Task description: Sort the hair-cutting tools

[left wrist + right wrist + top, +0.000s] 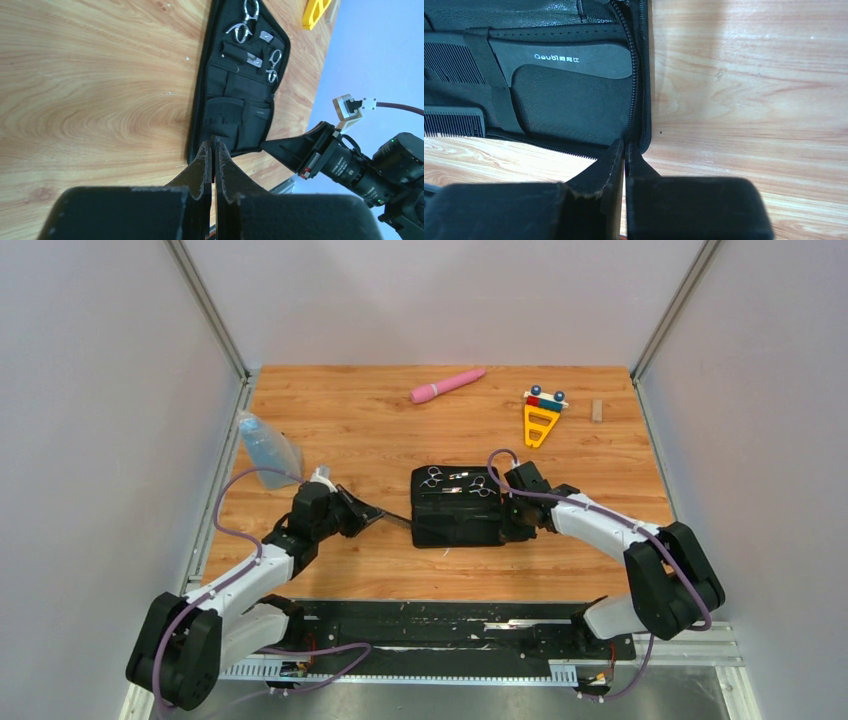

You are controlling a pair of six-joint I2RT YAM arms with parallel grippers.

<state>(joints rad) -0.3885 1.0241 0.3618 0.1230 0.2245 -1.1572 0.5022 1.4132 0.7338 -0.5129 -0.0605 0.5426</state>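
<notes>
Top external view shows you the left scissors and the right scissors lying side by side in the far half of the open black case. The case sits near the middle of the bench.

In your right wrist view the two black combs fill the other half. The handled comb is tucked under a strap, and the smaller comb is held just beside it, closer to the case's rim.

Your right gripper is clenched, its tips pressed against the zip at the case's near right corner. You cannot tell whether any of the rim is pinched between them.

Your left gripper is also clenched and grasps the smaller comb. Its tips are just beside the case's left edge, and contact cannot be made out.

Farther out, a pink wand lies along the bench's far edge. A yellow toy and a small wooden block sit near the far right corner. A clear plastic bag rests at the left edge.
</notes>
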